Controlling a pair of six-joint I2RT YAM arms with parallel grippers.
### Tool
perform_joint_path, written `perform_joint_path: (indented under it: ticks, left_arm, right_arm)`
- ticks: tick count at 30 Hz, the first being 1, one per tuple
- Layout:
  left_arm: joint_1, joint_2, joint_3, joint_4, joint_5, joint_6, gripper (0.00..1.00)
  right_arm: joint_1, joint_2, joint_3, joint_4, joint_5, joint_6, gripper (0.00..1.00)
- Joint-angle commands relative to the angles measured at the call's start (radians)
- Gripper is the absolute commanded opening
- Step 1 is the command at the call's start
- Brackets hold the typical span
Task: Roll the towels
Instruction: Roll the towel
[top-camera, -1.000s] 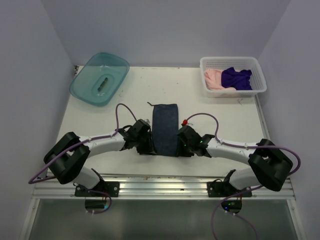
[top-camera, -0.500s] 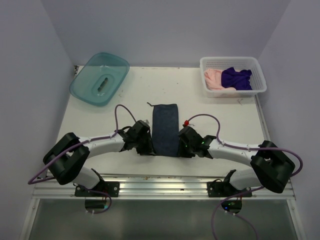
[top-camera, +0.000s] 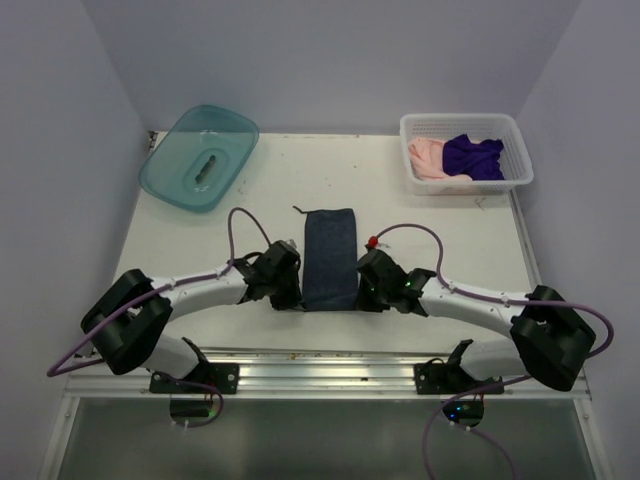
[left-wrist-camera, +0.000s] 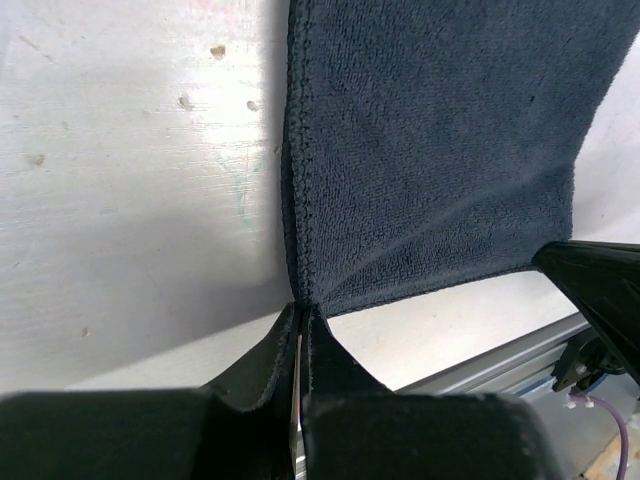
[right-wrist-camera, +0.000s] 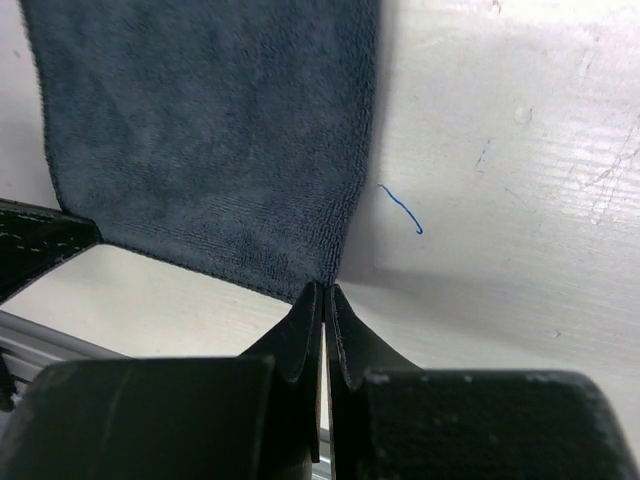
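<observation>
Slate-blue towel (top-camera: 329, 258) lies flat at bench (top-camera: 430, 220) centre, each near corner clamped: left end effector (left-wrist-camera: 302, 320) on one, right end effector (right-wrist-camera: 326, 297) on the other. Soft, limp, light cloth (judged); corner holds suit rolling.

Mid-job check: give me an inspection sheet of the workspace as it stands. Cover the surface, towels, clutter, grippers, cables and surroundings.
Surface: white table, scuffed; a small blue mark beside the towel.
Job's things: dark blue towel flat and unrolled at mid-table; purple towel and pink towel crumpled in the white basket, far right.
Clutter: teal tub far left, with a small dark object inside.
Grippers: left gripper shut on the dark blue towel's near left corner; right gripper shut on its near right corner.
Cables: left cable and right cable, both purple, loop above the wrists; neither lies on the towel.
Surroundings: plain pale walls; metal rail at the near edge.
</observation>
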Motion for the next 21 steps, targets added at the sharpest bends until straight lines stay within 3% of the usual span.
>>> perform_joint_path:
  ticks: [1,13,21]
  left_arm:
    - [-0.002,-0.057,0.058,-0.089,-0.076,0.001,0.00]
    - [0.051,-0.017,0.165,-0.086,-0.079,0.058,0.00]
    - [0.126,0.089,0.274,-0.063,-0.079,0.118,0.00]
  right_arm:
    - [0.001,-0.038,0.066,-0.064,0.083,-0.031,0.00]
    - [-0.002,0.051,0.210,-0.089,0.169,-0.109,0.01]
    - [-0.054,0.165,0.307,-0.066,0.178,-0.177,0.02]
